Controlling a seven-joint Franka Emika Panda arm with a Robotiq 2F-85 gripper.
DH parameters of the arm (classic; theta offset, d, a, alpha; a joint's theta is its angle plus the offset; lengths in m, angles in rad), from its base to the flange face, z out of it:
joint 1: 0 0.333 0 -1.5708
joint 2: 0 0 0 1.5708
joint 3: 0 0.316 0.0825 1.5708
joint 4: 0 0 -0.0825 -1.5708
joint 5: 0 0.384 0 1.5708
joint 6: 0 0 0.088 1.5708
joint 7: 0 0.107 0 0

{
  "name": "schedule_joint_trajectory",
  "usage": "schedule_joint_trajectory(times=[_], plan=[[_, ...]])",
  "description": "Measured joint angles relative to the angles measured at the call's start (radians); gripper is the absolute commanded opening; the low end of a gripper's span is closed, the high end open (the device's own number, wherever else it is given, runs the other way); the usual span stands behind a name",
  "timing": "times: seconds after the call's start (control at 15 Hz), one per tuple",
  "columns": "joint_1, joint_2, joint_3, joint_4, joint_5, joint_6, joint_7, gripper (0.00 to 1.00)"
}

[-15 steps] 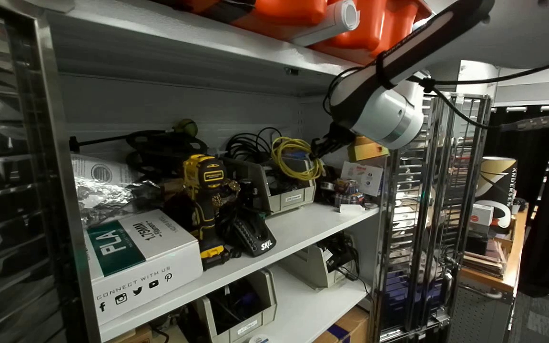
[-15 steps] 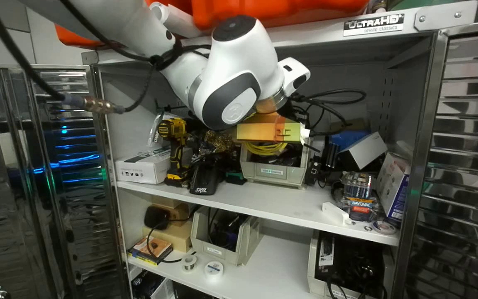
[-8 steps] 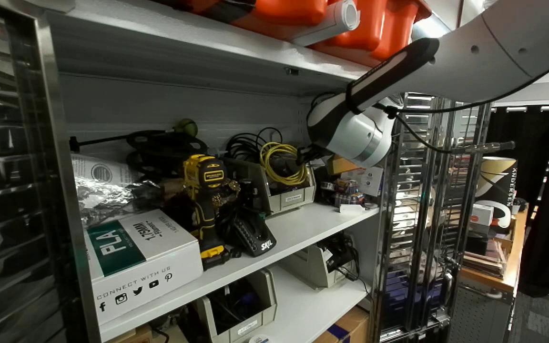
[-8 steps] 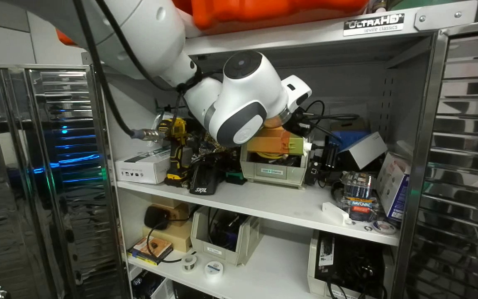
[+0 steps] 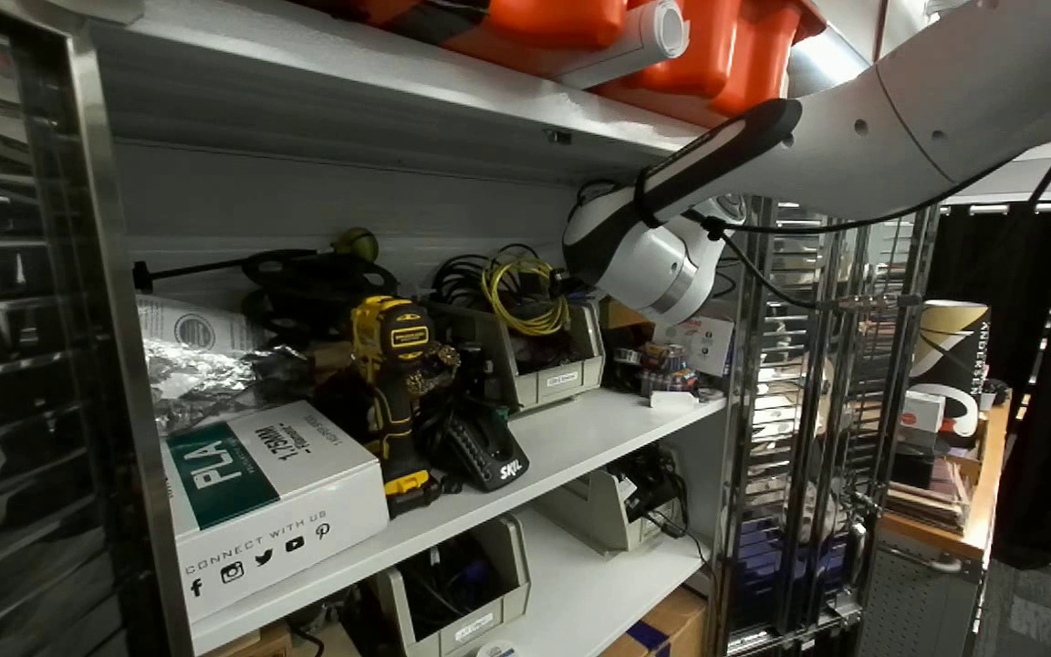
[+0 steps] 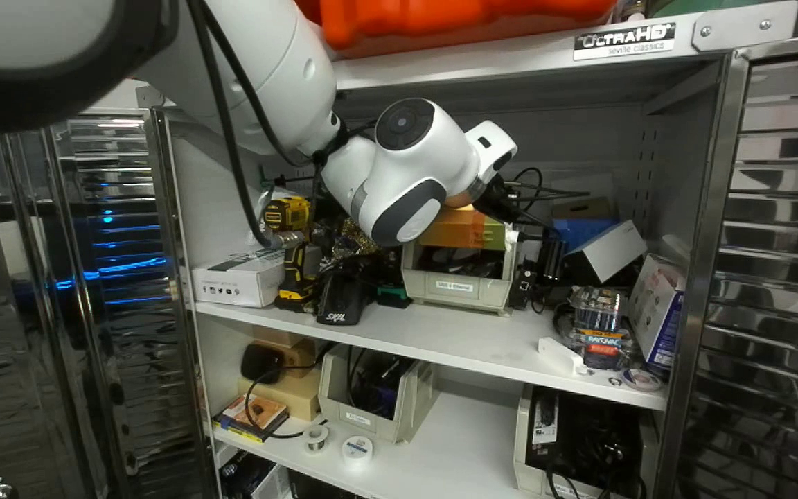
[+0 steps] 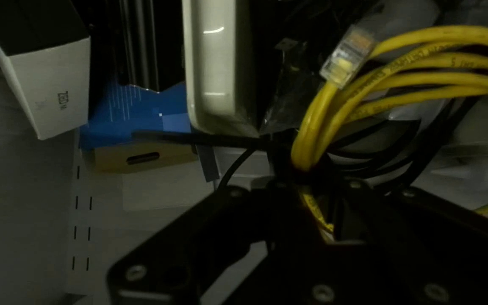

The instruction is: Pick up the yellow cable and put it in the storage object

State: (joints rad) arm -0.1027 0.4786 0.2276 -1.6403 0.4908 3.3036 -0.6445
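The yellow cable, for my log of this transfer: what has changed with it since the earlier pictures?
The yellow cable has moved leftward across an exterior view, carried along with the gripper. Its strands, earlier visible under the orange-and-yellow block, are no longer seen there. No release shows: the wrist view has the gripper closed on it. The storage bin, power tool and PLA box stayed put.

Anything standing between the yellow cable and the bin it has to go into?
Nothing visible. The pincer grips the yellow cable, whose loops appear to hang over the open bin. Dark clutter lies inside, so the cable would probably settle on that.
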Motion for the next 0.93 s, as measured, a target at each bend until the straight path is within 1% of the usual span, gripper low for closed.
schedule_joint_trajectory(times=[0.13, 0.27, 0.33, 0.4, 0.47, 0.53, 0.73, 0.8, 0.87, 0.93], plan=[[0.008, 0.025, -0.013, 0.022, -0.012, 0.020, -0.002, 0.13], [0.036, 0.044, -0.056, 0.037, -0.020, 0.024, -0.007, 0.13], [0.056, 0.050, -0.092, 0.039, -0.080, 0.024, 0.029, 0.15], [0.075, 0.055, -0.130, 0.039, -0.164, 0.022, 0.098, 0.44], [0.090, 0.060, -0.160, 0.039, -0.237, 0.020, 0.156, 0.46], [0.102, 0.064, -0.184, 0.040, -0.302, 0.019, 0.206, 0.51], [0.114, 0.072, -0.218, 0.043, -0.433, 0.011, 0.306, 0.74], [0.114, 0.072, -0.224, 0.045, -0.461, 0.008, 0.327, 0.83], [0.114, 0.073, -0.229, 0.046, -0.483, 0.004, 0.344, 0.89], [0.114, 0.073, -0.229, 0.046, -0.501, 0.004, 0.360, 0.97]])
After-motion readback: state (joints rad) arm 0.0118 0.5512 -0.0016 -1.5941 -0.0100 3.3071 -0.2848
